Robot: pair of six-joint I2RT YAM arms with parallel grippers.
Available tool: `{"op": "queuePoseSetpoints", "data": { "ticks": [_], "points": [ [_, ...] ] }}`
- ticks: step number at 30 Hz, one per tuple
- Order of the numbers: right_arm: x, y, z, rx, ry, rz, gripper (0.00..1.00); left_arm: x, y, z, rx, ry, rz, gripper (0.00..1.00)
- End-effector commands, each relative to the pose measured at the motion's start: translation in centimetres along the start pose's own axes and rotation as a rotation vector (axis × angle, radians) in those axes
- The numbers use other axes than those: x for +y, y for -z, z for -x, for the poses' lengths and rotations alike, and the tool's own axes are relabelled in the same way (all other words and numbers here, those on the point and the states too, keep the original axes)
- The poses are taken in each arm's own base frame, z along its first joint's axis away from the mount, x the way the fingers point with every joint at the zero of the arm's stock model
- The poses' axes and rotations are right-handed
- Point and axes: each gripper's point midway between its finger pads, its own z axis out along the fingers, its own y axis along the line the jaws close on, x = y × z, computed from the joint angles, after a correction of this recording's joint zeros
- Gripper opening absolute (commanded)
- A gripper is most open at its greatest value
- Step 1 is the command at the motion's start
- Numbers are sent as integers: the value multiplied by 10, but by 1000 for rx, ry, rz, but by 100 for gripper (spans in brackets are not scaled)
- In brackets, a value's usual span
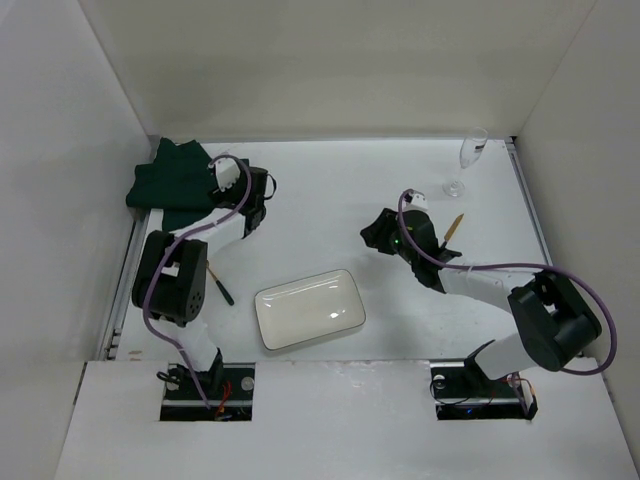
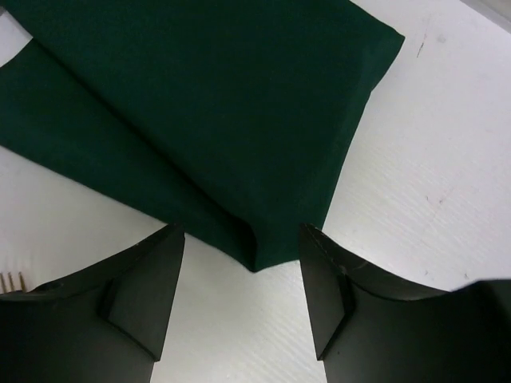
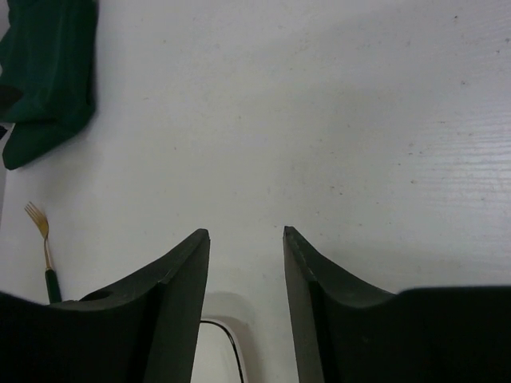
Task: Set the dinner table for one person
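The white dinner table (image 1: 330, 200) carries everything. A dark green cloth placemat (image 1: 170, 185) lies folded at the far left. My left gripper (image 1: 212, 185) is open at its right edge. In the left wrist view the placemat's corner (image 2: 200, 120) lies just ahead of the open left gripper (image 2: 241, 227), untouched. A white rectangular plate (image 1: 308, 308) sits near the middle front. My right gripper (image 1: 375, 235) is open and empty, above and right of the plate. In the right wrist view the right gripper (image 3: 246, 233) hovers over bare table, with the plate's corner (image 3: 215, 351) below it.
A green-handled gold fork (image 1: 220, 285) lies left of the plate; it also shows in the right wrist view (image 3: 44, 247). A gold utensil (image 1: 455, 225) lies right of my right wrist. A clear stemmed glass (image 1: 470, 160) stands at the far right. White walls enclose the table.
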Motion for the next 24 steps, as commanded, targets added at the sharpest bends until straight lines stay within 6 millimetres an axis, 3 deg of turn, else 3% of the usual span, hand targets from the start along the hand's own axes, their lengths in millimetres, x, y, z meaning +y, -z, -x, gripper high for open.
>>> {"op": "queuePoseSetpoints", "data": {
  "ticks": [1, 5, 9, 12, 14, 18, 21, 24],
  "points": [
    [14, -2, 18, -61, 3, 40, 51, -17, -19, 24, -33, 16, -15, 56],
    [13, -4, 15, -50, 10, 35, 52, -35, -43, 22, -3, -95, -12, 56],
    [17, 0, 20, -69, 13, 47, 53, -41, -67, -5, 53, -202, 9, 55],
    [15, -1, 18, -60, 13, 39, 54, -54, -77, -32, 122, -265, -25, 44],
    [16, 0, 21, -70, 14, 41, 54, -61, -74, -42, 151, -261, -62, 31],
    [14, 0, 19, -66, 17, 34, 54, -86, -48, -56, 203, -237, -200, 9],
    [14, 3, 23, -83, 14, 37, 54, -111, -13, -65, 218, -241, -322, 6],
    [7, 0, 21, -76, 7, 15, 54, -122, 23, -72, 215, -258, -399, 5]
  ]
}}
